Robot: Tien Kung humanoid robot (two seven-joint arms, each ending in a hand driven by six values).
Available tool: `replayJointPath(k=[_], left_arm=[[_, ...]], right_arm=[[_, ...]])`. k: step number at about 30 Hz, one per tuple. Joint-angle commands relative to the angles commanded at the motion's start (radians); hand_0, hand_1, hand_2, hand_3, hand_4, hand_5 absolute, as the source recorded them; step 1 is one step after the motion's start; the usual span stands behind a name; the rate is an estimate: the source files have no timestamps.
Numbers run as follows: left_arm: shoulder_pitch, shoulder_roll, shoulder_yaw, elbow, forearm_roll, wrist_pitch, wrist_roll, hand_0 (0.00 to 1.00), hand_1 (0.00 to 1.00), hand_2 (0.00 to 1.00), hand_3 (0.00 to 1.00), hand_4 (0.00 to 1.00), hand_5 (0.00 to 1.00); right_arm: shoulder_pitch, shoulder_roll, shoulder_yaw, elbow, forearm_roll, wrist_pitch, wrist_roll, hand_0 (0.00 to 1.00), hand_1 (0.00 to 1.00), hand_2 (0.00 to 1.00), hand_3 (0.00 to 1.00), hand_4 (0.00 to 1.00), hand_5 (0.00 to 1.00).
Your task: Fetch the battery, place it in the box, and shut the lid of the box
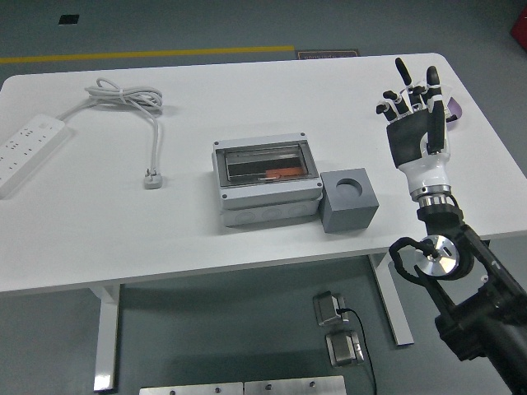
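Note:
A grey box [265,177] stands mid-table with its clear lid lying flat over the top. Something orange-red [284,173] shows through the lid. Just right of it, touching its corner, sits a grey cube [349,199] with a round hole in its top. My right hand [413,103] hovers over the table's right side, well right of the cube, partly closed, fingers pointing away from me, holding nothing. A small white and purple packet [454,110] peeks out behind the hand, mostly hidden. I cannot tell which item is the battery.
A white power strip [26,148] lies at the far left, its cable [123,97] looping to a plug [152,178] left of the box. The table's right edge is close beside my right hand.

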Motion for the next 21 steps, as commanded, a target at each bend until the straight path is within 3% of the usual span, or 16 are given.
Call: replayJointPath(k=[8, 9, 14, 15, 20, 21], left_arm=[[-0.001, -0.002, -0.001, 0.000, 0.005, -0.001, 0.000, 0.602, 0.686, 0.711, 0.753, 0.804, 0.899], [-0.001, -0.002, -0.001, 0.000, 0.005, -0.001, 0.000, 0.601, 0.686, 0.709, 0.753, 0.804, 0.900], [-0.002, -0.003, -0.001, 0.000, 0.005, -0.001, 0.000, 0.601, 0.686, 0.709, 0.753, 0.804, 0.900], [-0.002, -0.003, 0.000, 0.000, 0.004, -0.002, 0.000, 0.599, 0.686, 0.708, 0.753, 0.804, 0.899], [-0.001, -0.001, 0.003, 0.000, -0.003, -0.004, -0.006, 0.599, 0.686, 0.708, 0.753, 0.804, 0.899], [0.000, 0.000, 0.003, 0.000, -0.005, -0.003, -0.007, 0.597, 0.686, 0.709, 0.752, 0.804, 0.900]], right_arm=[[0.001, -0.021, 0.040, 0.002, -0.154, -0.088, -0.042, 0.199, 0.306, 0.821, 0.263, 0.788, 0.494], [0.002, -0.023, 0.043, 0.002, -0.174, -0.100, -0.051, 0.295, 0.440, 0.820, 0.421, 0.793, 0.511], [-0.002, -0.030, 0.066, -0.001, -0.287, -0.149, -0.116, 0.295, 0.440, 0.820, 0.421, 0.793, 0.511], [-0.001, -0.032, 0.078, 0.000, -0.318, -0.160, -0.139, 0.761, 0.755, 0.878, 0.966, 0.922, 0.709], [0.007, -0.045, 0.157, 0.043, -0.505, -0.217, -0.257, 0.761, 0.755, 0.878, 0.966, 0.922, 0.709], [0.008, -0.048, 0.170, 0.054, -0.543, -0.219, -0.284, 0.991, 0.891, 0.913, 0.998, 0.967, 0.758]])
